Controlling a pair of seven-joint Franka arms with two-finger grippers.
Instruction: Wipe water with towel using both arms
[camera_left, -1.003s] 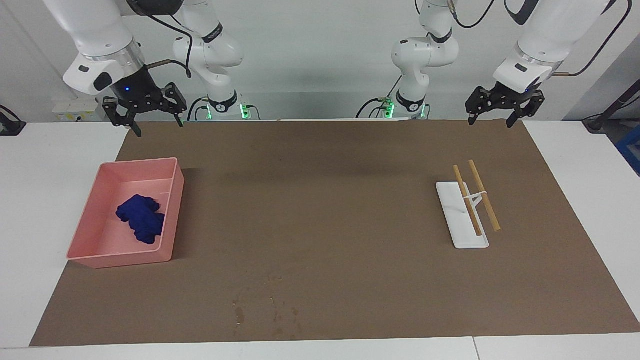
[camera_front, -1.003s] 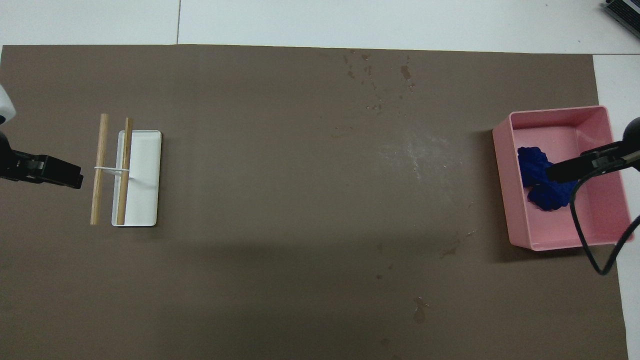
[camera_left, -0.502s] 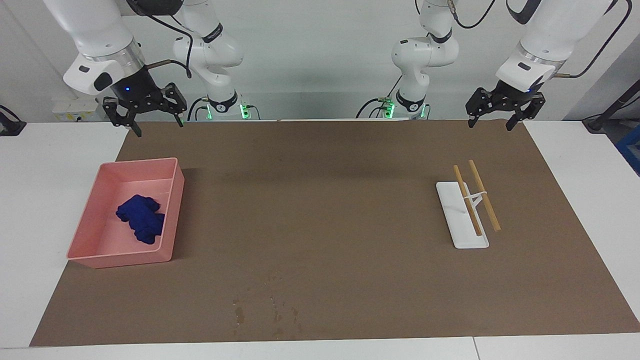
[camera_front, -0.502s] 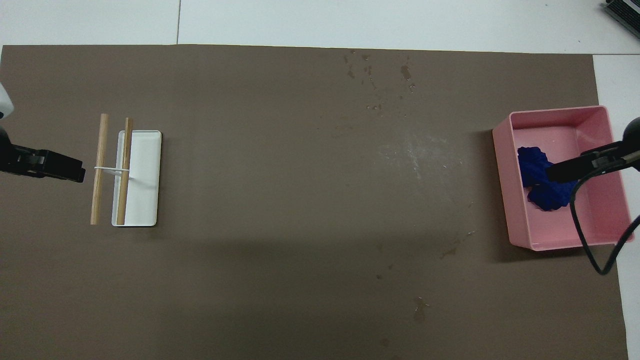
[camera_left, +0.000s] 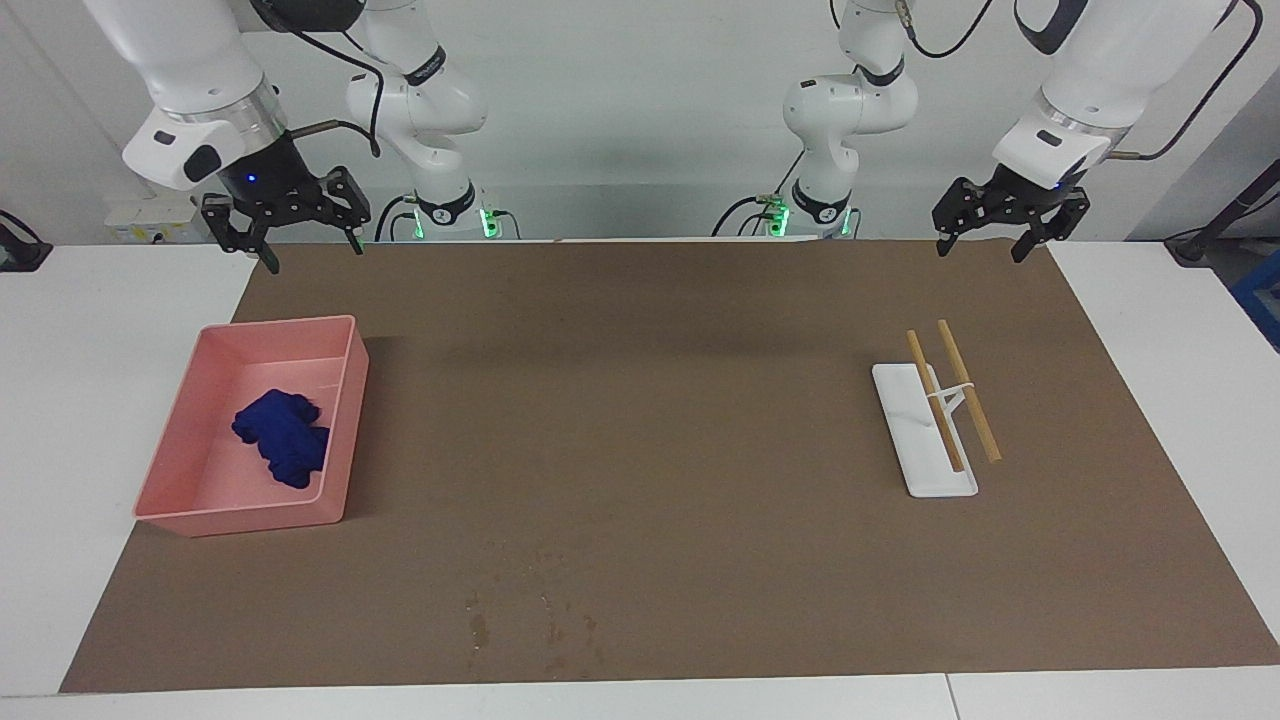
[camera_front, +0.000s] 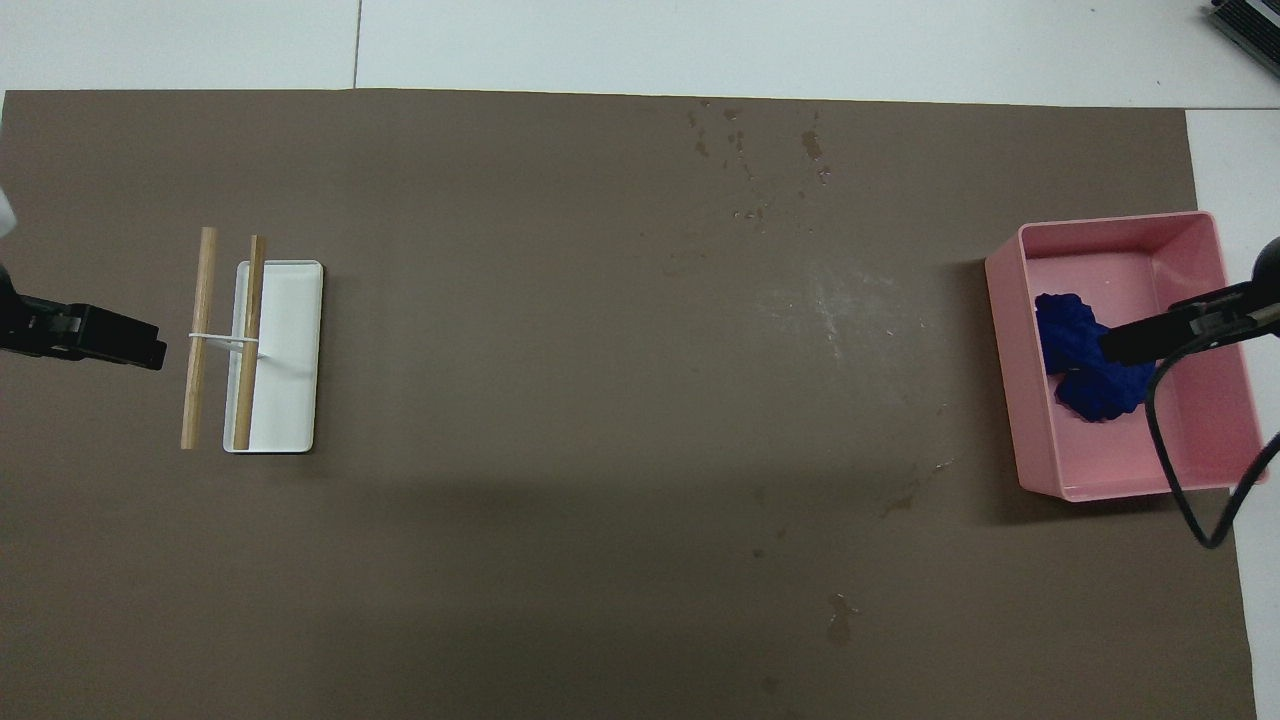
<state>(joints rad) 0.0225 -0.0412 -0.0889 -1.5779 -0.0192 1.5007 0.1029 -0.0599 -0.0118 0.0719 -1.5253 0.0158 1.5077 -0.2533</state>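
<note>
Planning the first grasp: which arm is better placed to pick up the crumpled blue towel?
Right, probably. The right gripper hangs open at the pink plastic bin's end, where the crumpled blue towel lies; the left gripper hangs open at the other end.

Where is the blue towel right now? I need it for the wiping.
The blue towel lies crumpled inside the pink bin, at the right arm's end of the brown mat. Neither gripper touches it.

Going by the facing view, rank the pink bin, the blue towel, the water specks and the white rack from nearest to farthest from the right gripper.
From the open right gripper, raised at its own end of the mat:
1. Pink bin, just below it.
2. Blue towel, inside the bin.
3. Water specks, mid-mat.
4. White rack, toward the left arm's end.
</note>
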